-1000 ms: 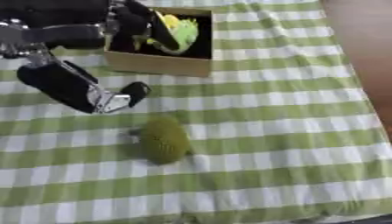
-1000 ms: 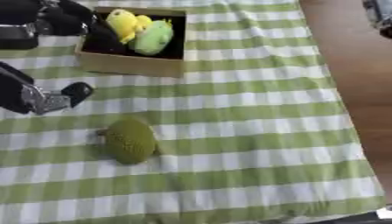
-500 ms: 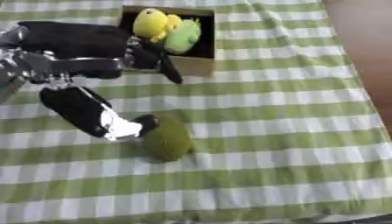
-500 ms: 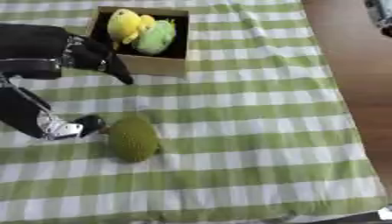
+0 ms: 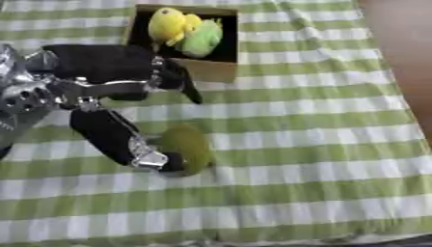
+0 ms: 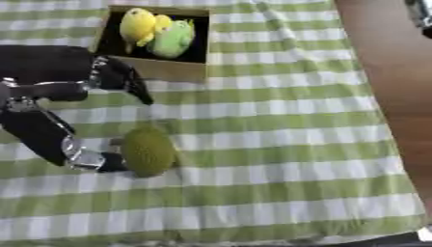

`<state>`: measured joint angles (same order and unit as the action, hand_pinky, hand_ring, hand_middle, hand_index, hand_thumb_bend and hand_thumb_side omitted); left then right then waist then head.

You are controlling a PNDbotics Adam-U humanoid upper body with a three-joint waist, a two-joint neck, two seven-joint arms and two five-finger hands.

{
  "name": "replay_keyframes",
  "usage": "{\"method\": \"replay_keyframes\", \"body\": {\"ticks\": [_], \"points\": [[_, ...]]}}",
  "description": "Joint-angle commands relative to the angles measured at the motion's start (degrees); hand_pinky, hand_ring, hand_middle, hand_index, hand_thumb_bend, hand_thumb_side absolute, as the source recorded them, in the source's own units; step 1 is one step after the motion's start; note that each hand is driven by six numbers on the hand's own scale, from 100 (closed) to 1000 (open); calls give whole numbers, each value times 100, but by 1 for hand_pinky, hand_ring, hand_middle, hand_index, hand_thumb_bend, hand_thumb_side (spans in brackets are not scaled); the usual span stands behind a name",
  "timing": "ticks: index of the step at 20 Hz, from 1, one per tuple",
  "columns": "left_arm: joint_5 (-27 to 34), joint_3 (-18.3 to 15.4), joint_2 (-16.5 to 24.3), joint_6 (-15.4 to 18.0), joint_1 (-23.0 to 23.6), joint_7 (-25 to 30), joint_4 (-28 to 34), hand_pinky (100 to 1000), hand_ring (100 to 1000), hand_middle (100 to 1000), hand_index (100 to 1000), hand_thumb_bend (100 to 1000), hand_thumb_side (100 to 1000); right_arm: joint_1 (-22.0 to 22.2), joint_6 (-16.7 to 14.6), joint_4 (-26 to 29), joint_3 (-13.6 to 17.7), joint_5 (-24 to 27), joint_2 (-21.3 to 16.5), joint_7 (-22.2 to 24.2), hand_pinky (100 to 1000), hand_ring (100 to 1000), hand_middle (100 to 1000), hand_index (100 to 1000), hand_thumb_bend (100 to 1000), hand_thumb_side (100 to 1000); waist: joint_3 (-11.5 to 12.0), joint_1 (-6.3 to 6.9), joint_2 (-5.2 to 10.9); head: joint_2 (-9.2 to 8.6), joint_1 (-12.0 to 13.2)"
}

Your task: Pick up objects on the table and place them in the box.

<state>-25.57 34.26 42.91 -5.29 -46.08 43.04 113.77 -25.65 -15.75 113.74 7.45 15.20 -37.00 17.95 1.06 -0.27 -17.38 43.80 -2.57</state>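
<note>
A dull green, bumpy round object (image 6: 148,150) lies on the green-and-white checked cloth. My left hand (image 5: 101,62) comes in from the left and is open over it. Its straight fingers (image 5: 187,87) point down-right just above the object, short of touching it. The thumb (image 5: 114,140) runs down the object's left side and its tip rests against the lower left of the object. The cardboard box (image 5: 211,70) stands behind, at the top. It holds a yellow plush toy (image 5: 166,25) and a light green plush toy (image 5: 202,38). My right hand only just shows.
The checked cloth (image 5: 320,144) stretches to the right and front of the object. Brown floor (image 6: 397,96) lies past the table's right edge. A bit of my right hand shows at the upper right corner.
My left hand has come away from the box toward the green object, and the thumb tip now rests against its side. The camera has also shifted.
</note>
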Motion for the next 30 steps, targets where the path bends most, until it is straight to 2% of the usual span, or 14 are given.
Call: {"method": "replay_keyframes", "body": {"ticks": [1, 10, 14, 22, 27, 30], "points": [[-289, 5, -4, -28, 0, 42, 13, 879, 884, 766, 869, 581, 706, -35, 40, 85, 86, 52, -79, 12, 987, 897, 658, 903, 100, 240, -10, 82, 198, 4, 1], [-900, 179, -301, 178, 147, -80, -873, 885, 888, 775, 881, 605, 662, -19, 76, 85, 85, 63, -33, 89, 991, 896, 654, 903, 100, 284, -51, 76, 169, -10, 27], [-1135, 170, -470, 299, 208, -301, -1294, 883, 888, 776, 884, 568, 616, -13, 97, 85, 87, 65, -1, 130, 993, 897, 653, 904, 100, 303, -65, 59, 155, -32, 34], [-1467, 168, -752, 453, 288, -522, -1972, 885, 889, 777, 884, 562, 631, -6, 121, 85, 95, 74, 49, 179, 996, 897, 653, 905, 100, 326, -85, 31, 129, -49, 59], [-1488, 208, -864, 563, 306, -470, -2234, 867, 876, 761, 863, 498, 632, -6, 135, 85, 112, 78, 70, 168, 997, 898, 653, 906, 100, 331, -101, 22, 120, -54, 66], [-1358, 222, -831, 614, 305, -468, -2095, 840, 846, 732, 823, 419, 577, 4, 139, 85, 122, 73, 69, 158, 998, 898, 653, 906, 100, 339, -106, 23, 118, -44, 57]]}}
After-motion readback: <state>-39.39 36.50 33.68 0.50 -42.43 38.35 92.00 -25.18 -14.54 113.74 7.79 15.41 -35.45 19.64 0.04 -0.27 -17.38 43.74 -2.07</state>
